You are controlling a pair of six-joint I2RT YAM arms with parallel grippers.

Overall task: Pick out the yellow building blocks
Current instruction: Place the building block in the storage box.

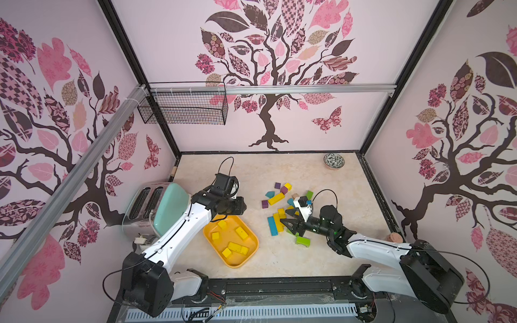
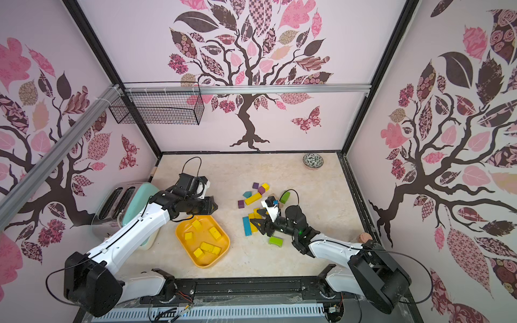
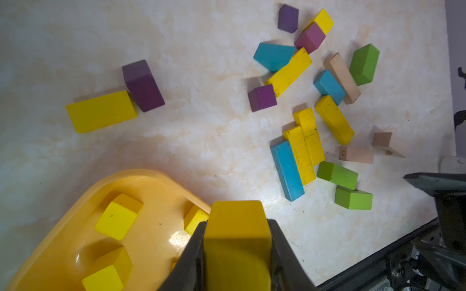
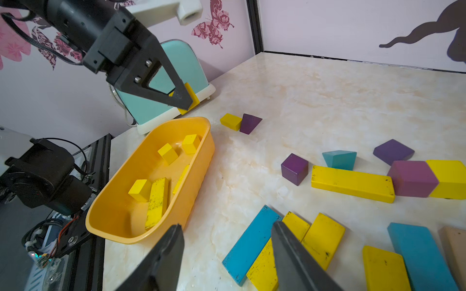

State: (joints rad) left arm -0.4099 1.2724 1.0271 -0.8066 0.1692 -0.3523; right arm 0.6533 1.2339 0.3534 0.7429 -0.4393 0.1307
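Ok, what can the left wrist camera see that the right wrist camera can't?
Only the left wrist view: the green blocks. Only the right wrist view: the toaster and the wall butterfly. Both: the tray with yellow blocks in it, more of them loose on the table, and the left gripper shut on a yellow block.

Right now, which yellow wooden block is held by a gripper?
The yellow wooden block clamped in the left gripper; all others lie in the orange-yellow plastic tray or on the table.
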